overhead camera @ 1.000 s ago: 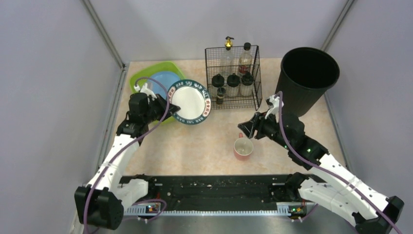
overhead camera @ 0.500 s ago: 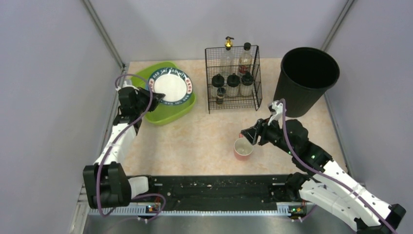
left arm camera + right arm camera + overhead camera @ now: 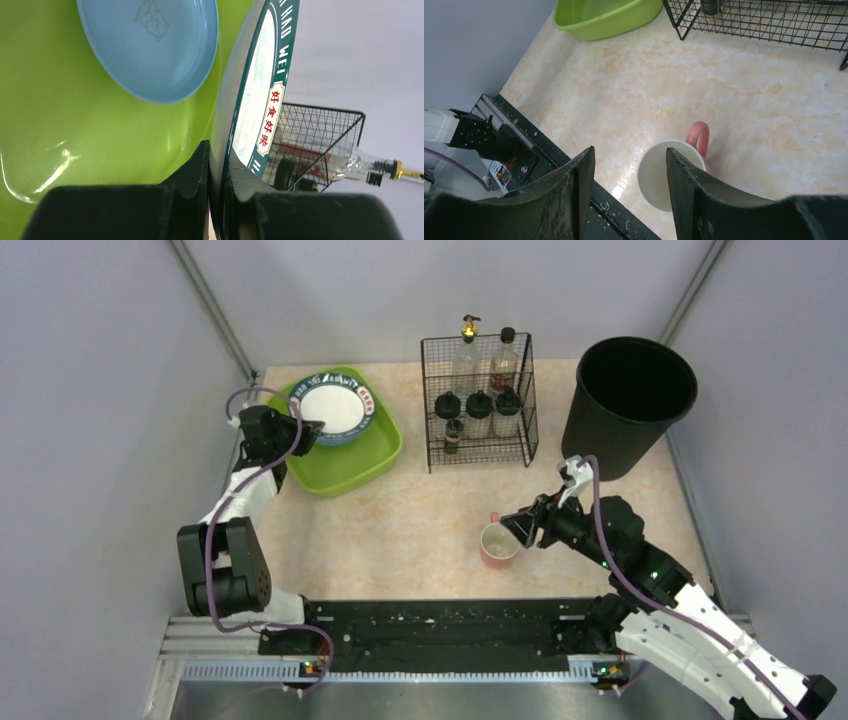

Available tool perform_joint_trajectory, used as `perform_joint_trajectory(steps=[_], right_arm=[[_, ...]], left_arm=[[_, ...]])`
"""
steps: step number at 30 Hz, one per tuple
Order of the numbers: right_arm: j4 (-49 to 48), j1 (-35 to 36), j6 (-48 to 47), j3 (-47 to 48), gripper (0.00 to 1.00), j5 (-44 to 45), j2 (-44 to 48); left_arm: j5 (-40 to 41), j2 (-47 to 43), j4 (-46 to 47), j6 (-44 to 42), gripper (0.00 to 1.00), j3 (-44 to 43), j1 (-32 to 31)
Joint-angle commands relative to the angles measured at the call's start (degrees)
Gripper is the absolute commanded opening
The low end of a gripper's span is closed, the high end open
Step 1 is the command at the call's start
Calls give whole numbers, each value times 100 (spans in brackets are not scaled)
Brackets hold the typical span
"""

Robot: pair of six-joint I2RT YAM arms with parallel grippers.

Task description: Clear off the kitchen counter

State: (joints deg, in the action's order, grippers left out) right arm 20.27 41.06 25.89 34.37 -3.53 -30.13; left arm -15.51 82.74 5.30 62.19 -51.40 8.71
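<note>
The left gripper is clamped edge-on onto a round white plate whose green rim reads "HAO WEI" beside red Chinese characters, held over the lime-green plastic tub. The left wrist view shows a pale blue plate lying in the tub, largely hidden from above. The right gripper hangs half open and empty above a pink mug standing on the beige mottled kitchen counter, which spreads beneath both arms.
</note>
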Motion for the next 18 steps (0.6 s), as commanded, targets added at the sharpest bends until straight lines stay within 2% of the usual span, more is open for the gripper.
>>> perform_joint_trajectory(steps=[1, 9, 18], right_arm=[[-32, 51, -96, -76, 54, -75, 149], [-23, 54, -68, -147, 54, -165, 183], [-23, 54, -72, -249, 54, -106, 211]], left_arm=[[168, 309, 672, 134, 0, -522, 128], [-10, 1297, 532, 191, 0, -1149, 137], [70, 1982, 1023, 458, 0, -1161, 140]])
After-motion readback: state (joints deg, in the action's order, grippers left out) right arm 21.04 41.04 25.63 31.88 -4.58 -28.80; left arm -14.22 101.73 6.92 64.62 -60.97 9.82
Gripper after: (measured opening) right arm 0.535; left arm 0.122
